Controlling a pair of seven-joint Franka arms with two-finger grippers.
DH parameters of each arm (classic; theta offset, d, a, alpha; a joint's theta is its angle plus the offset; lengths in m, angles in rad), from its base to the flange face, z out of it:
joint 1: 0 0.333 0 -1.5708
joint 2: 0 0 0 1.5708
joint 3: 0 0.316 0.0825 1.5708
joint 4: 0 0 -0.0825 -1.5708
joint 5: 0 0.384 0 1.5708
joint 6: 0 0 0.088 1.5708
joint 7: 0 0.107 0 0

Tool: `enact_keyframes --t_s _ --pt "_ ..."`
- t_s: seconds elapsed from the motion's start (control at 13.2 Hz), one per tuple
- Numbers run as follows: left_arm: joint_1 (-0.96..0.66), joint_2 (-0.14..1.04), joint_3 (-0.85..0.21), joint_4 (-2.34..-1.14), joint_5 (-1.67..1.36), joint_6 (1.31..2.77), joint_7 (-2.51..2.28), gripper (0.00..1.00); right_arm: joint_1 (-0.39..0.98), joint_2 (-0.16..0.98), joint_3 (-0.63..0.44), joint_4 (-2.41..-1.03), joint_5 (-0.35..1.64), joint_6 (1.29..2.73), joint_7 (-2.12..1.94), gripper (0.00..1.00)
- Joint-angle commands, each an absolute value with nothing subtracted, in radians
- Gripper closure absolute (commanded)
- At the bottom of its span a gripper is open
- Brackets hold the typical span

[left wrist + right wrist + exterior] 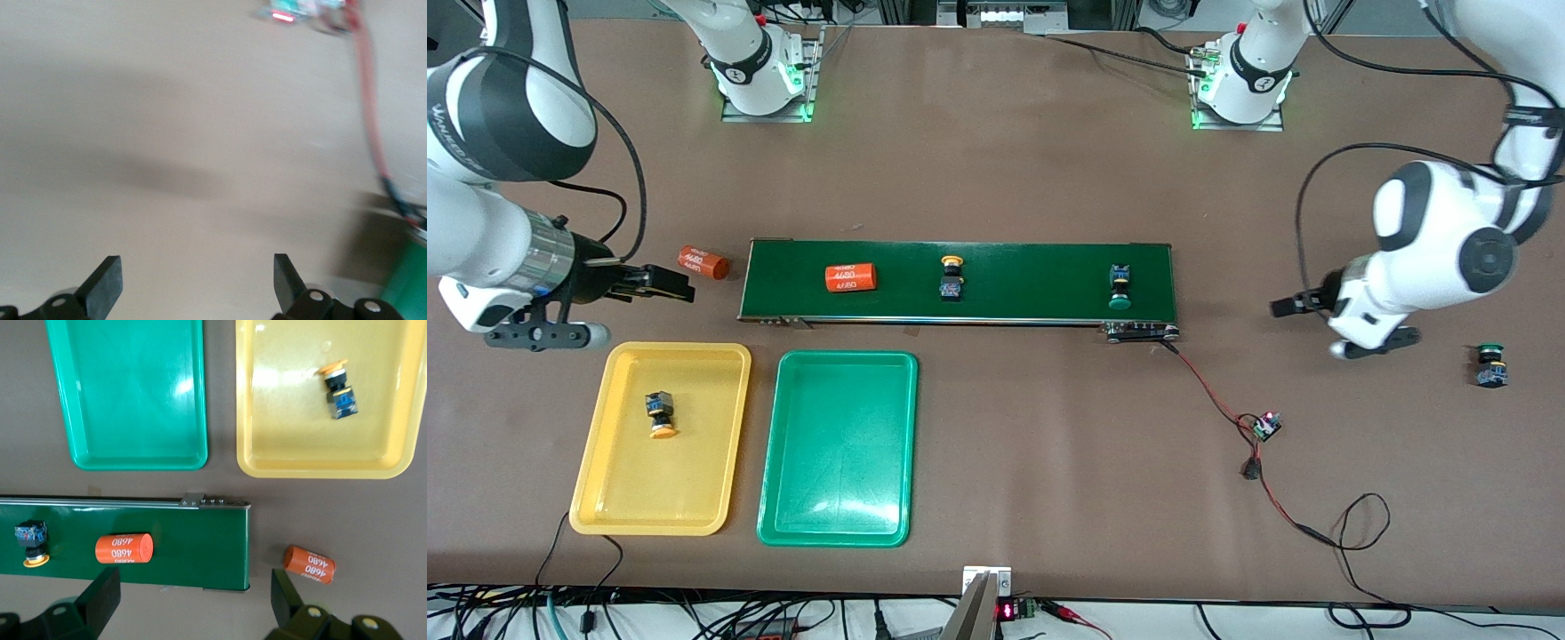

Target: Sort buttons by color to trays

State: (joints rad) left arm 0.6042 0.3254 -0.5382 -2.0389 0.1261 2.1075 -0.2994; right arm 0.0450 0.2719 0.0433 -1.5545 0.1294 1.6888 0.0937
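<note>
- So, quick status: one yellow-capped button already lies in the yellow tray, lower left of the front view; the green tray just beside it holds nothing.
- Another yellow-capped button sits mid-belt on the dark-green conveyor belt, and a green-capped button lies near the belt's end toward the left arm.
- The last green-capped button stands on the bare table at the far right edge of the frame, well apart from both trays.
- Two orange cylinders aren't part of the job: an orange cylinder on the belt, and an orange cylinder off the belt on the table by its end.
- Right gripper hangs at the left of the frame, over the table between the loose cylinder and the yellow tray; its fingers stand wide apart with nothing between them.
- Left gripper hovers over bare table at the right of the frame, close to the belt's end, jaws spread and empty too.
- Handling guess: these buttons look small, light and rigid, hard plastic all round. The domed cap looks slick, so I'd pinch across the squarish black-and-blue body instead.
- They're lying on their sides, so they could roll or skid if nudged. Come down square over the body and close gently.
</note>
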Motion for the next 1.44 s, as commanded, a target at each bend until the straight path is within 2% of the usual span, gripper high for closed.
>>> enact_keyframes --t_s 0.0,0.23,0.45,0.68,1.13,1.36 --pt "0.708 0.388 -0.555 -1.996 0.234 2.095 -0.264 0.00 0.048 0.220 0.044 -1.662 0.150 1.738 0.060 0.00" --pt "0.750 0.411 -0.554 -1.948 0.287 2.100 -0.163 0.00 0.051 0.100 0.049 -1.883 0.150 1.912 0.048 0.00" --pt "0.839 0.510 -0.554 -1.850 0.397 2.106 -0.049 0.00 0.061 0.037 0.067 -2.002 0.166 2.024 0.067 0.00" --pt "0.861 0.581 -0.552 -1.752 0.420 2.143 0.067 0.00 0.063 0.003 0.098 -2.094 0.215 2.135 0.067 0.00" --pt "0.868 0.765 -0.489 -1.537 0.419 2.143 0.355 0.00 0.097 0.003 0.153 -2.154 0.241 2.218 0.078 0.00" --pt "0.868 0.784 -0.479 -1.517 0.420 2.143 0.425 0.00 0.124 0.035 0.153 -2.154 0.244 2.230 0.090 0.00"
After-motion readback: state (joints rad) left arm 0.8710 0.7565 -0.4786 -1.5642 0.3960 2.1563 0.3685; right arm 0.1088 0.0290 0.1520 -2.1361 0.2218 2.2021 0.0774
